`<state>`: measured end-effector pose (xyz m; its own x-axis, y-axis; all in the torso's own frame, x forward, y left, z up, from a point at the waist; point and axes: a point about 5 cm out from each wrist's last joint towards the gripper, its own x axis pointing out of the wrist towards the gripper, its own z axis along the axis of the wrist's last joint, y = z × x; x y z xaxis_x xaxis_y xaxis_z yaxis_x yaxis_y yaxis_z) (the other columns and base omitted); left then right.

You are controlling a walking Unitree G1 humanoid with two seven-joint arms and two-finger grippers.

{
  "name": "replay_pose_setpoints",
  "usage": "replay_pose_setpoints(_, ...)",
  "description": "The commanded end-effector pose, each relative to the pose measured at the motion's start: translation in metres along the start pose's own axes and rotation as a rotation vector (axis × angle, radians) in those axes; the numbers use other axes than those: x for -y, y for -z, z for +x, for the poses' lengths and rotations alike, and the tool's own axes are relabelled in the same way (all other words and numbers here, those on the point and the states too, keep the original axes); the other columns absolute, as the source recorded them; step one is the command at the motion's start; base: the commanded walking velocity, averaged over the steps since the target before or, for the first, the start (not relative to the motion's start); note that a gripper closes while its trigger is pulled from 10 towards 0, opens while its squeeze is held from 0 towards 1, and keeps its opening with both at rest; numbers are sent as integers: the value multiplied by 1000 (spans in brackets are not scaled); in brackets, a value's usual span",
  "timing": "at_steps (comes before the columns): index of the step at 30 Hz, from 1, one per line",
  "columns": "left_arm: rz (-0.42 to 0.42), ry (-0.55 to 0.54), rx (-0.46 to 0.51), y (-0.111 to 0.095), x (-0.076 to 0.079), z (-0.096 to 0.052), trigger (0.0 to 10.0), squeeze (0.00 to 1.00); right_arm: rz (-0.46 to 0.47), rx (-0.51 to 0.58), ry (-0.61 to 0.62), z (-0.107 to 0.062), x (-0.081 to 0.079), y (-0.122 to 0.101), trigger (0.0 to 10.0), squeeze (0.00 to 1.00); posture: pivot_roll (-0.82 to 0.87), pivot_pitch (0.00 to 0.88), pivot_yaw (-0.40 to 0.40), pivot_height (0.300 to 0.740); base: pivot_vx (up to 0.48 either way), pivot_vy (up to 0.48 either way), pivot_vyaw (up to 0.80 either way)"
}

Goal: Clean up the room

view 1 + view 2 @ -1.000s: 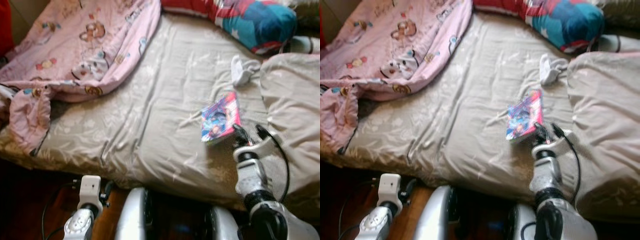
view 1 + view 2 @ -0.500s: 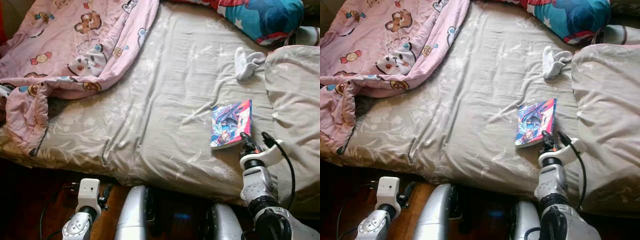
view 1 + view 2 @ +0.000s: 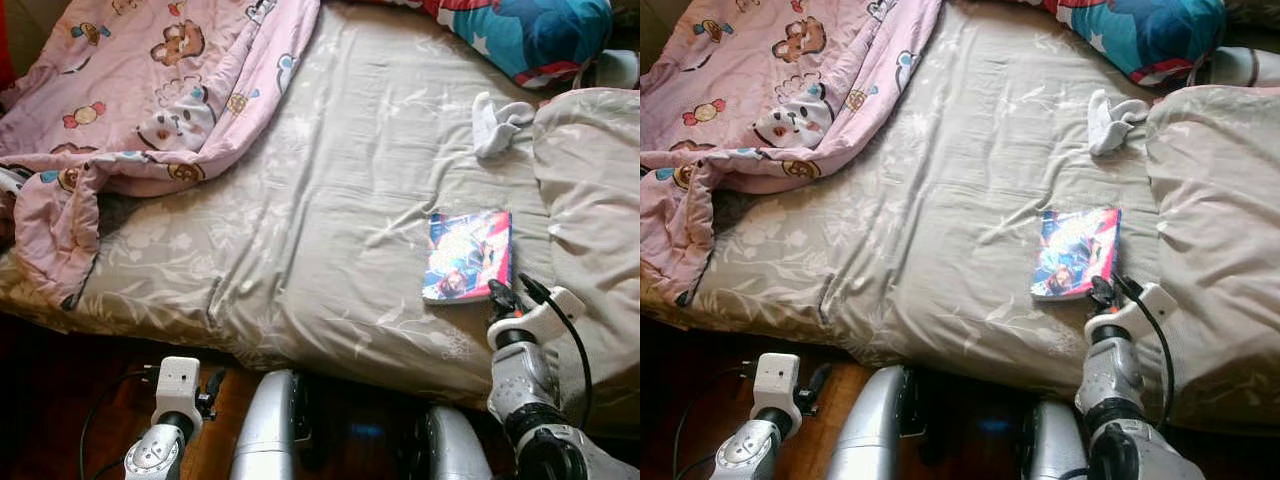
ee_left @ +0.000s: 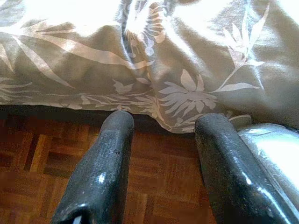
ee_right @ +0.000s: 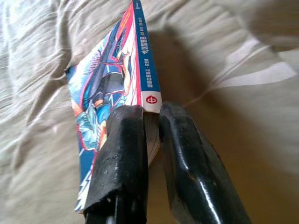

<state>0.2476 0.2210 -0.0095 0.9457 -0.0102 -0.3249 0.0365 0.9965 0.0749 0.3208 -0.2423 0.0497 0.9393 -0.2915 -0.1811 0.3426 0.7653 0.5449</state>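
Beige leaf-print sheet covers the bed [image 3: 300,230], with a pink cartoon blanket [image 3: 150,90] bunched at the far left, a red and blue pillow [image 3: 530,35] at the head end, a white sock [image 3: 495,122] near it, and a plain beige pillow [image 3: 590,200] along the right side. Wood parquet floor [image 4: 42,158] runs under the bed edge.

So the head views give you the layout, but they don't really tell you what the right tool [image 5: 152,116] is doing, it's just two black tips at the near corner of the comic book [image 3: 468,255]. The right wrist view settles it: the book's spine corner sits between the two fingers [image 5: 124,154], one finger on the cover side and the other on the back, clamped on the book's edge. You can also see the red and white spine with its blue stripe there, which the head cams don't show. The book is held tilted above the sheet, just beside the beige pillow.

Left wrist view is the only one showing the left tool [image 4: 161,126] clearly: fingers spread apart, nothing between them, hanging low over the floor by the bed's draped edge. Head view just shows that arm's wrist down by the bed's near side.

Compared with half a second ago, the book has twisted a bit, cover turned more square to the bed, and the right tool has lowered it by its corner.
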Motion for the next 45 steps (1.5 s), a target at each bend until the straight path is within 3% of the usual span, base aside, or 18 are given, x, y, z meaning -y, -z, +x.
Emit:
replay_pose_setpoints(1,16,4,-56,13,-2,-8,10000,0,-15,-2,47,-4,13,2,10000,0,149,327,124,632,0,0,0)
replay_pose_setpoints(5,17,5,-56,12,-2,-7,10000,0,-16,9,61,-4,18,-3,10000,0,146,326,125,632,0,0,0)
replay_pose_setpoints(6,17,5,-55,12,-2,-7,10000,0,-19,14,61,-4,18,-5,10000,702,145,326,126,632,0,0,0)
replay_pose_setpoints(8,17,6,-56,12,-2,-7,10000,0,-22,16,61,-4,18,-5,10000,702,144,326,126,632,0,0,0)
replay_pose_setpoints(9,17,6,-56,12,-2,-7,10000,0,-26,17,61,-4,18,-5,10000,1000,142,325,126,632,0,0,0)
replay_pose_setpoints(18,14,11,-58,12,0,-6,10000,0,-62,9,71,-6,23,-4,10000,1000,138,324,123,632,0,0,0)
replay_pose_setpoints(19,14,11,-58,12,0,-6,10000,0,-63,10,73,-6,23,-4,10000,914,138,324,123,632,0,0,0)
replay_pose_setpoints(20,13,11,-57,12,1,-6,10000,0,-67,14,80,-6,24,-4,10000,0,138,325,123,632,0,0,0)
replay_pose_setpoints(26,12,9,-59,12,1,-6,10000,0,-107,35,93,-6,26,-8,10000,0,137,322,119,632,0,0,0)
replay_pose_setpoints(28,11,7,-60,13,1,-6,10000,0,-181,37,62,-6,22,-8,10000,0,134,320,116,632,0,0,0)
replay_pose_setpoints(29,10,4,-64,13,1,-6,10000,0,-277,30,9,-7,15,-3,10000,0,128,312,110,632,0,0,0)
replay_pose_setpoints(32,3,-2,-64,12,2,-4,10000,0,-382,37,-52,-14,8,7,10000,0,105,293,98,632,0,0,0)
replay_pose_setpoints(35,-4,-4,-59,9,4,-1,10000,0,-401,53,-73,-19,9,10,10000,0,94,286,93,632,0,0,0)
replay_pose_setpoints(38,-12,-2,-46,4,8,5,10000,0,-496,71,-128,-28,13,14,10000,0,72,270,82,632,0,0,0)
replay_pose_setpoints(42,-32,-17,-23,-4,12,11,10000,0,-617,-12,-251,-42,12,36,10000,0,49,249,61,632,0,0,0)
replay_pose_setpoints(45,-40,-24,-24,-5,13,13,10000,0,-601,-57,-217,-47,20,44,10000,0,50,233,53,640,0,0,0)
